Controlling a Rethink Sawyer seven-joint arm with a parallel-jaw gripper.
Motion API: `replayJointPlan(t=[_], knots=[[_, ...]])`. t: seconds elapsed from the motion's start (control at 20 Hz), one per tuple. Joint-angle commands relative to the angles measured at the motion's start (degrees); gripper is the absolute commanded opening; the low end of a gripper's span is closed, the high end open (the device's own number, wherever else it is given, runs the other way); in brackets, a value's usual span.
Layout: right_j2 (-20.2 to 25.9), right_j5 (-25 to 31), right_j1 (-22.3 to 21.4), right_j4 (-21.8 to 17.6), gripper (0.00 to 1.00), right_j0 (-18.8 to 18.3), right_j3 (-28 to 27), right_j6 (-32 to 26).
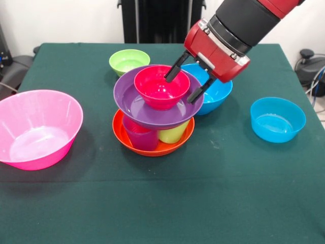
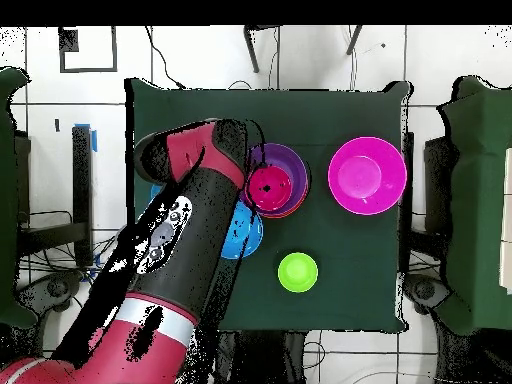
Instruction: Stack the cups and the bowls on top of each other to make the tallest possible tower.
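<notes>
The red bowl (image 1: pixel 161 86) sits upright atop the tower (image 1: pixel 153 114), nested in the purple bowl (image 1: pixel 147 109) over cups in the orange bowl (image 1: pixel 152 145). The gripper (image 1: pixel 184 85) straddles its rim, fingers spread open, one inside, one outside. A blue bowl (image 1: pixel 216 91) lies just behind the gripper.

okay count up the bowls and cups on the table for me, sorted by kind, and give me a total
Bowls: 7 – pink, green, red, purple, orange, two blue
Cups: 2 visible – purple, lime
Total: 9
</notes>
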Motion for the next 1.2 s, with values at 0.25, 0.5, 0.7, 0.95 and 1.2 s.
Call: replayJointPlan(t=[0.25,0.5,0.7,0.95,1.2], knots=[[9.37,6.88,-0.75,1.27,1.0,1.34,2.25,-1.88],[11.28,5.72,-2.83,1.99,1.0,0.94,5.04,-2.83],[13.25,4.95,-4.91,2.85,1.0,0.49,7.97,-3.24],[14.85,6.11,-6.4,4.9,1.0,0.97,9.86,-0.84],[14.02,7.55,-5.1,6.04,1.0,2.76,8.5,3.26]])
